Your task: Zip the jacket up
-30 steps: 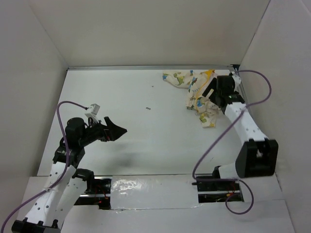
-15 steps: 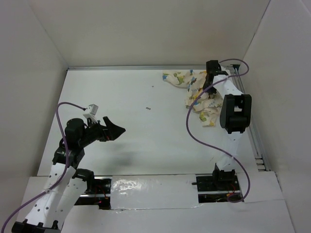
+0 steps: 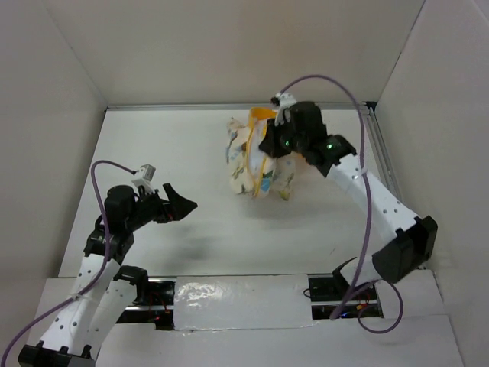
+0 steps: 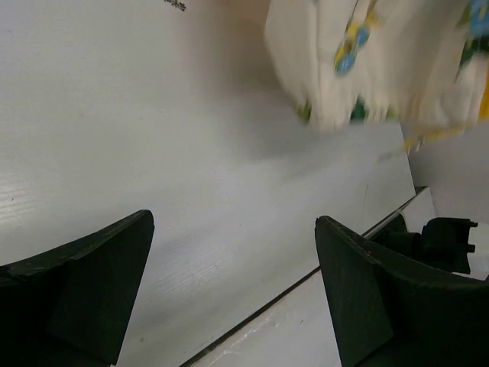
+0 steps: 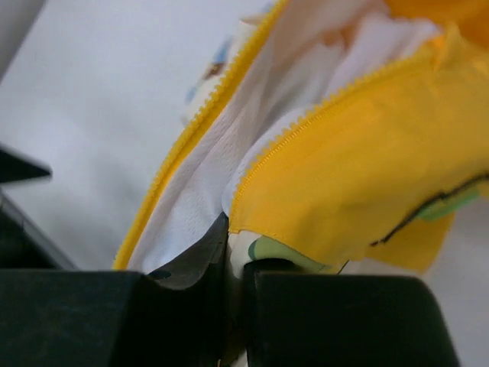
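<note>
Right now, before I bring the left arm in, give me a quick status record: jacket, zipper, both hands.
jacket: bunched, hanging from the right hand, toward the far middle of the table
zipper: open; its two yellow tooth rows run apart in the right wrist view
right hand: shut on the jacket's edge next to the yellow lining
left hand: open, holding nothing, apart from the jacket and pointing toward it
jacket on table: cannot tell whether the lower end touches

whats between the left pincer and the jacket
Only bare white table between the left pincer and the jacket, as the top view shows; the right pincer holds the jacket.
</note>
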